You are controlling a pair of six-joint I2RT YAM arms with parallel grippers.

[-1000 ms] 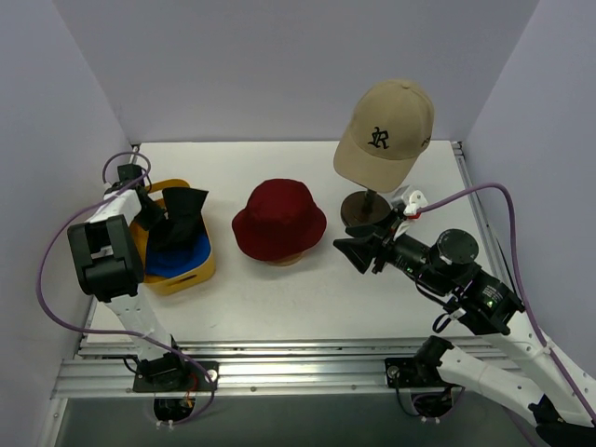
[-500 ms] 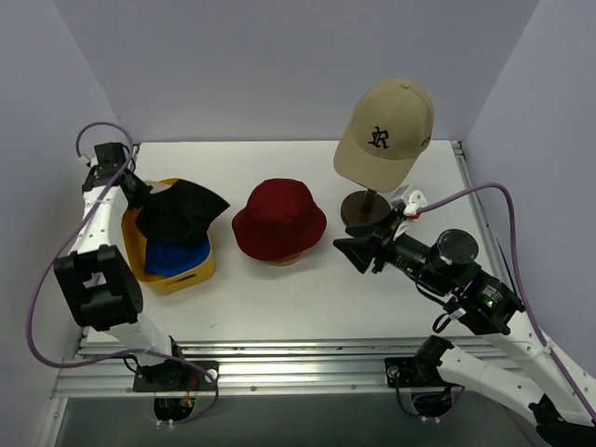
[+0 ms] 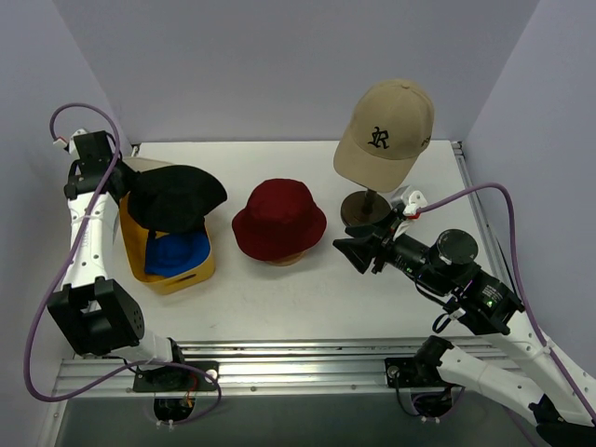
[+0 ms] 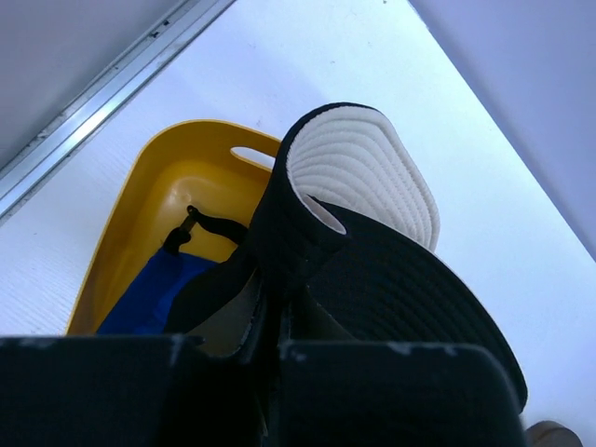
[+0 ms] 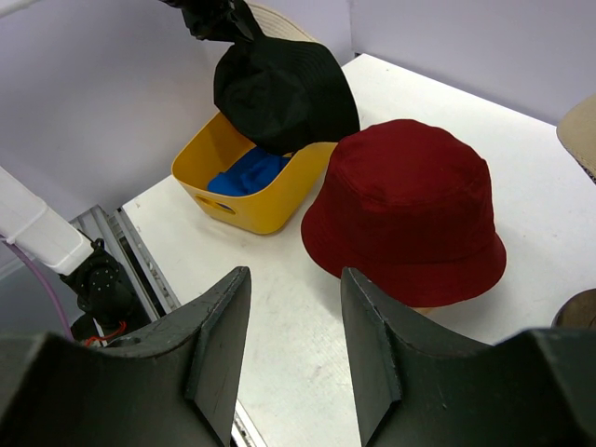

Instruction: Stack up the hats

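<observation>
While our left gripper (image 4: 279, 326) pinched the black bucket hat (image 3: 177, 197) above the yellow tray (image 3: 191, 276), we'd stacked nothing: blue cap (image 3: 177, 252) inside, red hat (image 3: 279, 219) and tan cap (image 3: 386, 130) beside it, right gripper (image 5: 291, 279) half-open, empty.

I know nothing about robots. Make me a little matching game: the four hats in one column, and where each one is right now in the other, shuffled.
Hats:
1. tan baseball cap
2. dark red bucket hat
3. black bucket hat
4. blue cap

Places:
A. lying in the yellow tray
B. pinched by the left gripper, hanging above the tray
C. perched on the wooden stand
D. sitting mid-table

Pairs: 1-C, 2-D, 3-B, 4-A
</observation>
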